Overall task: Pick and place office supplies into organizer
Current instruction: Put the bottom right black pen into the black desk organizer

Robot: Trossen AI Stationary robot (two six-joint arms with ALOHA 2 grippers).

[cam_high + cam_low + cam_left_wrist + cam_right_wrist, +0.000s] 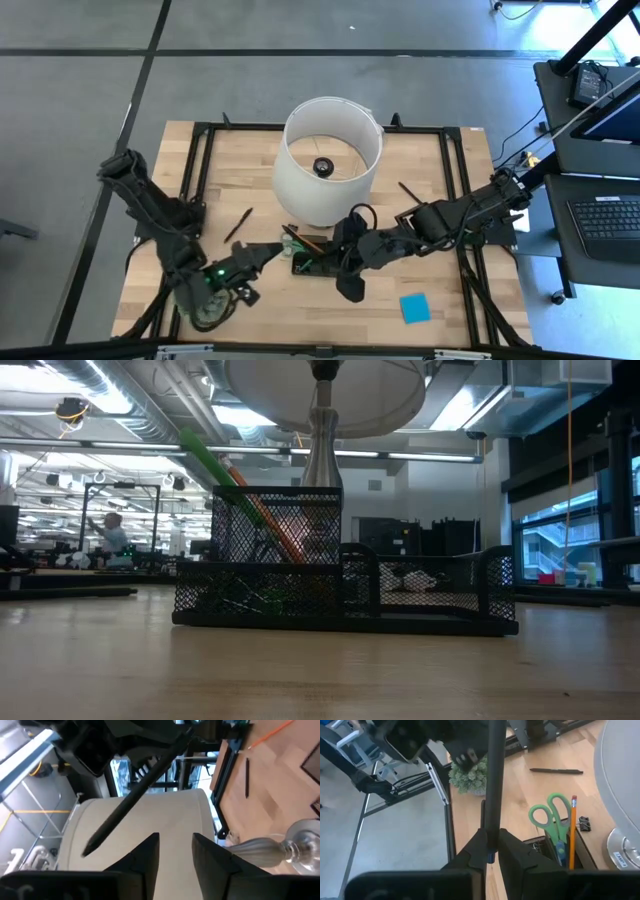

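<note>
Right pincer (490, 847): closed on a thin dark pen (495, 780), gripped low on its shaft so most of its length sticks out past the fingers; in the high view it hovers over the organizer (318, 264), near the middle of the surface's front edge.
Left pincer (175, 851): fingers slightly parted, nothing between them; it is moving close to the held pen's free end, left of the middle, pointing toward the organizer.
Organizer: black mesh tray, just in front of the lampshade (330, 160); green scissors (554, 822) and an orange pencil (572, 830) already stand in its taller compartment.
Supplies still out: one pen (238, 225) left of the lampshade, another (411, 192) toward the right edge, the blue pad (415, 308) near the front right corner, a dark clip (584, 824) beside the organizer.
Step, as I judge it: handing the held pen over to the left pincer.
Risk: the long free end could strike the mesh rim or the scissor handles and twist in the grip.
Risk: released too high or tilted, the pen may tip out over the low wall and roll off toward the front edge.
Risk: the lampshade stands close behind; a wide swing of the arm could knock it.
</note>
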